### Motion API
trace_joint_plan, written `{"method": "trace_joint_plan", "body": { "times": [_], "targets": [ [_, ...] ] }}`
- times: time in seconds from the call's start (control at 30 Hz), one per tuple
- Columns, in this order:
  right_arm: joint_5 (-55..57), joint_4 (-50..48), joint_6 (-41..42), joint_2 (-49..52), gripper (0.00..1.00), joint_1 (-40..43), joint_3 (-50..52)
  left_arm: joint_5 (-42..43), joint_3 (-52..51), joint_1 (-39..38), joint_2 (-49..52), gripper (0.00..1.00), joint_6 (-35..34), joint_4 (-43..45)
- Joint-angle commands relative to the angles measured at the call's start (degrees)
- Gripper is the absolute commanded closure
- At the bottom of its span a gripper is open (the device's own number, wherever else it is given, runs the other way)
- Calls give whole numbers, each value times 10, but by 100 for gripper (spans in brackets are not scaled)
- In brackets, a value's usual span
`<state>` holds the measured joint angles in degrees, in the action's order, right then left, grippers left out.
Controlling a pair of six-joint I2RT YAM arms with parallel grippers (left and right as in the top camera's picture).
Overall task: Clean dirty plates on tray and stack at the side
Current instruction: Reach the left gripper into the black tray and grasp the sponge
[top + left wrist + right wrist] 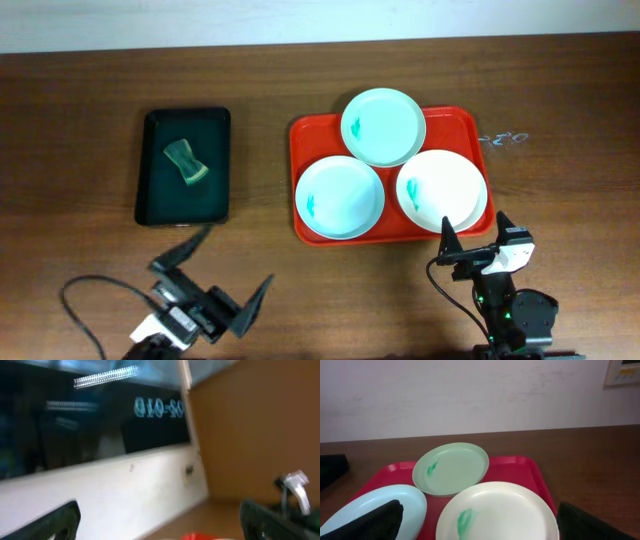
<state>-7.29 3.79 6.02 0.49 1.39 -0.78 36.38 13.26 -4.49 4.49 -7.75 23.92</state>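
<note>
Holding the mint green plate (383, 126), pale blue plate (339, 197) and white plate (441, 189), all smeared, the red tray (297, 170) sat on the surface (80, 120); a black tray (150, 205) well apart held a sponge (186, 163); left fingers (255, 303) and right fingers (447, 243) gaped empty, the right just beside the red tray

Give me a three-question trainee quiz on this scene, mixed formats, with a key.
1. True or false: the green sponge lies in the black tray.
2. Which plate on the red tray lies nearest the right gripper? A mint green plate; B pale blue plate; C white plate.
3. Fill in: the left gripper and the right gripper are both ___.
Key: 1 true; 2 C; 3 open.
</note>
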Motion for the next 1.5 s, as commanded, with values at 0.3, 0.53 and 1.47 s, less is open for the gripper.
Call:
{"method": "trace_joint_plan", "body": {
  "times": [0.3, 0.53, 1.47],
  "targets": [
    [7, 1, 2, -3, 2, -4, 5, -317, 897, 71, 887, 1, -55, -791],
    [7, 1, 2, -3, 2, -4, 5, -313, 897, 124, 1154, 5, -126, -721],
    [7, 1, 2, -3, 2, -4, 5, -258, 895, 124, 1273, 97, -186, -832]
  ]
}}
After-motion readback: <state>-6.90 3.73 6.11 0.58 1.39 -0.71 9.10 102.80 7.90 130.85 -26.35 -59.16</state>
